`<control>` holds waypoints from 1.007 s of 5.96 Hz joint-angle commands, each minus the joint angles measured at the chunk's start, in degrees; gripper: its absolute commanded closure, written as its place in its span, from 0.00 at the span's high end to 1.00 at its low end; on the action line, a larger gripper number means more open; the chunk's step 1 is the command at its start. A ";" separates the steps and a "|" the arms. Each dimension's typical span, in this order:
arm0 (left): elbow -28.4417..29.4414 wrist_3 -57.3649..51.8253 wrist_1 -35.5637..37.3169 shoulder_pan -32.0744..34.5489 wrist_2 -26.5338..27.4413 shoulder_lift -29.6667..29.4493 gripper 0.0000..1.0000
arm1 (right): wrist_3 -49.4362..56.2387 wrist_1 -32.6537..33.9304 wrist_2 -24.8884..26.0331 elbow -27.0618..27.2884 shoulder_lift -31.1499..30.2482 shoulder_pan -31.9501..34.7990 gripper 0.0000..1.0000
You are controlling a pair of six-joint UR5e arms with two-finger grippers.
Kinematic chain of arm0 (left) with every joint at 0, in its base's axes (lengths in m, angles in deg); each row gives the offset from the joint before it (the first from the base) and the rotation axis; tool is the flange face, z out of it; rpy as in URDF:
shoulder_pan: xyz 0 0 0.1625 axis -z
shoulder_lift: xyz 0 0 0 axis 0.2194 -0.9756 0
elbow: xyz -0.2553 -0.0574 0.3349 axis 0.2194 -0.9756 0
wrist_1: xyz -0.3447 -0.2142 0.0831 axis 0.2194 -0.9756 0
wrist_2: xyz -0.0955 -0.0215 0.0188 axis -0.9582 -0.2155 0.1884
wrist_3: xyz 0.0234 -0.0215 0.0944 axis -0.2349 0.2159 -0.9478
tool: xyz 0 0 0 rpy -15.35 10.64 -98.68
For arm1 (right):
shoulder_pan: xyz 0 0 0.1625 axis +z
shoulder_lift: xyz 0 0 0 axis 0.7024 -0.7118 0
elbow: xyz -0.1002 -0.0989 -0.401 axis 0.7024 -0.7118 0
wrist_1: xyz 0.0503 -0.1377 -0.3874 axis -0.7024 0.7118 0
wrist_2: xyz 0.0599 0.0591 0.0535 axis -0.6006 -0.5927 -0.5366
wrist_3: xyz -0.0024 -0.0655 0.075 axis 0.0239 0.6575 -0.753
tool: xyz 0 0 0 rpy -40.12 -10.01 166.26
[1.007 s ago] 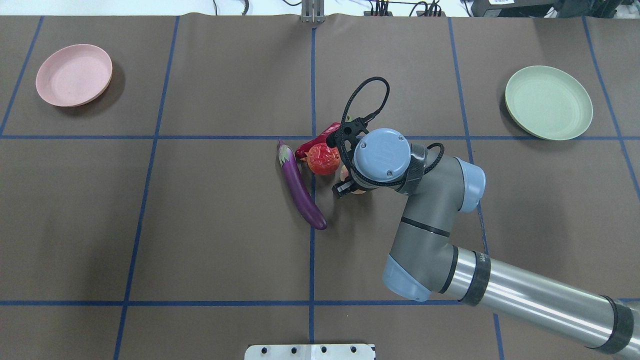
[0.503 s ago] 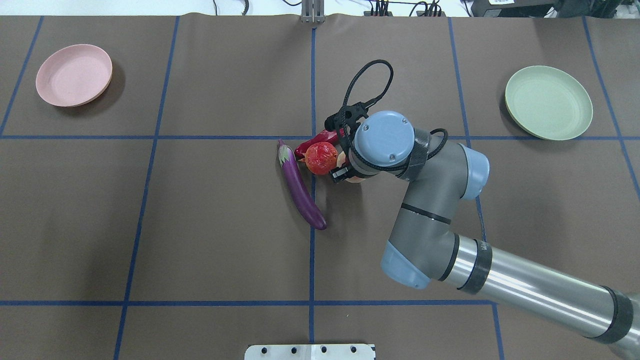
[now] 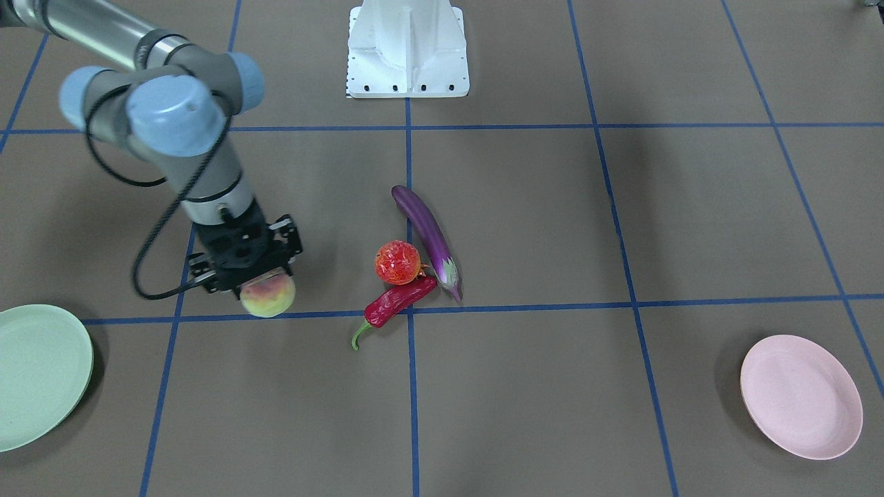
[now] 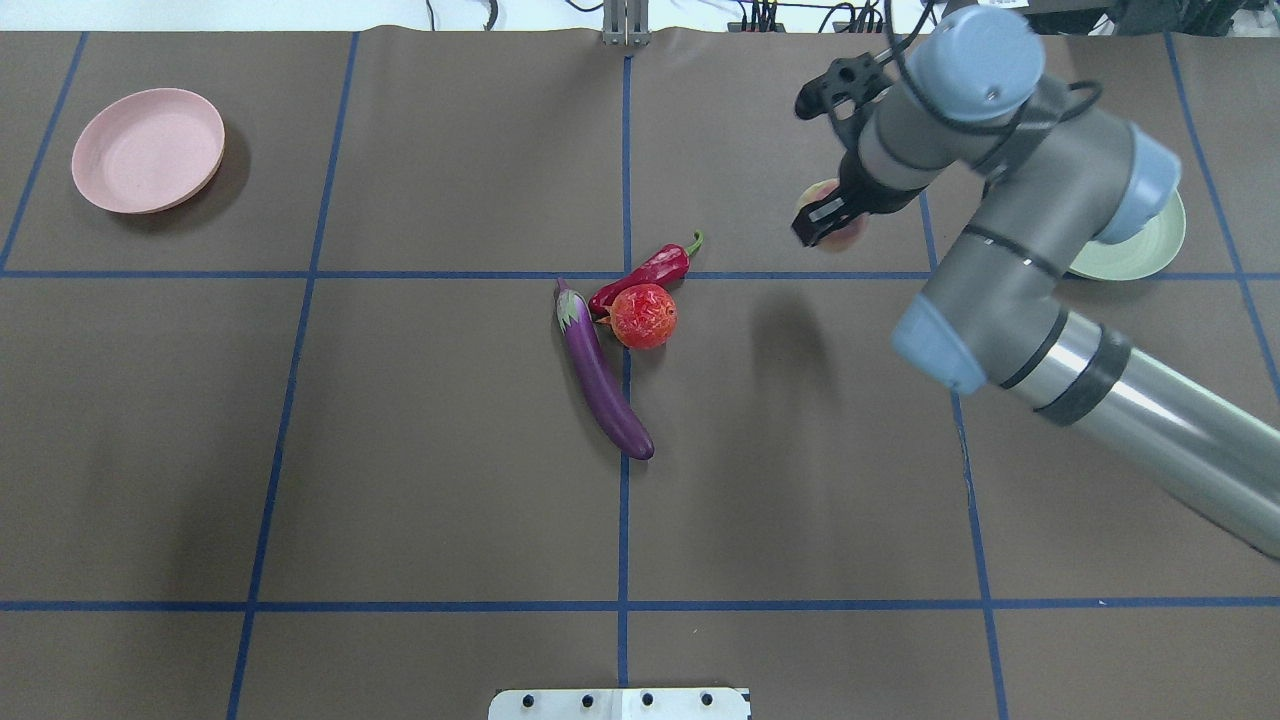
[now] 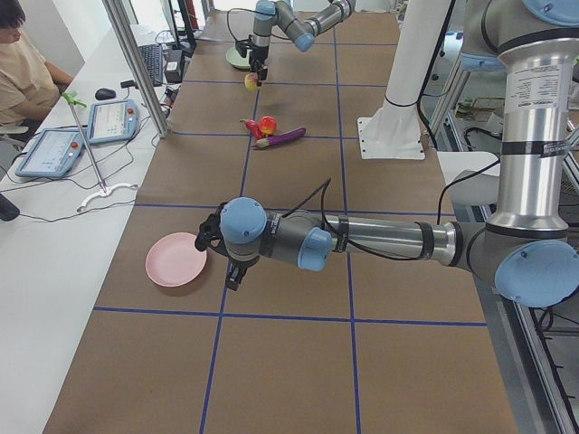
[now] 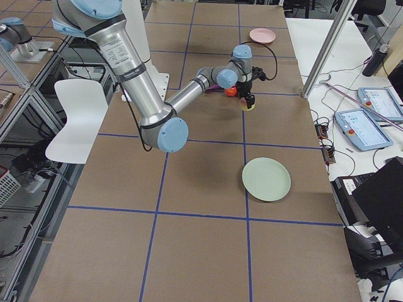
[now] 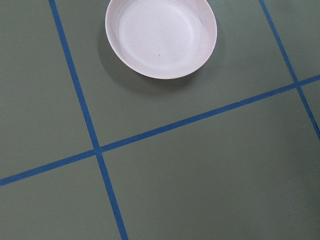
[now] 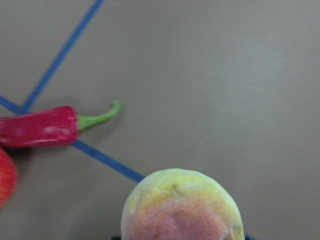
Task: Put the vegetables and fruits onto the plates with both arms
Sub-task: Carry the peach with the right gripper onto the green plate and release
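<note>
Peach [image 3: 268, 297] clamped between right fingers [image 4: 816, 215], airborne; left fingers [image 5: 232, 276]: opening cannot be told.

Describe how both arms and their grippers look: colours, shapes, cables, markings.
The right arm and left arm match: grey joint housings, polished silver tubes, round light blue caps, black bands. A black cable loops beside each wrist. The right gripper and left gripper are black and two-fingered. No markings are readable.
</note>
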 commanded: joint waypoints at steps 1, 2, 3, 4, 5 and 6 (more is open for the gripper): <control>-0.27 -0.06 0.00 -0.03 0.00 -0.03 1.00 | 22.84 -0.27 -9.81 -10.28 -2.25 13.66 0.00; -0.45 -0.06 0.00 -0.03 0.00 0.06 1.00 | 27.92 -3.50 -10.46 -17.67 -2.16 17.02 0.00; -0.45 -0.06 0.00 0.06 0.00 0.06 1.00 | 27.88 -15.19 -12.03 -27.05 -3.47 17.67 0.00; -0.45 -0.06 0.00 0.06 0.00 -0.02 1.00 | 27.71 -19.13 -13.35 -30.97 -3.83 17.85 0.00; -0.45 -0.06 -0.26 -0.02 0.00 0.06 1.00 | 27.53 -19.17 -13.36 -31.54 -4.09 17.76 0.53; -0.45 -0.06 -0.27 0.06 0.00 0.06 1.00 | 27.36 -19.43 -13.36 -31.45 -4.18 17.85 0.99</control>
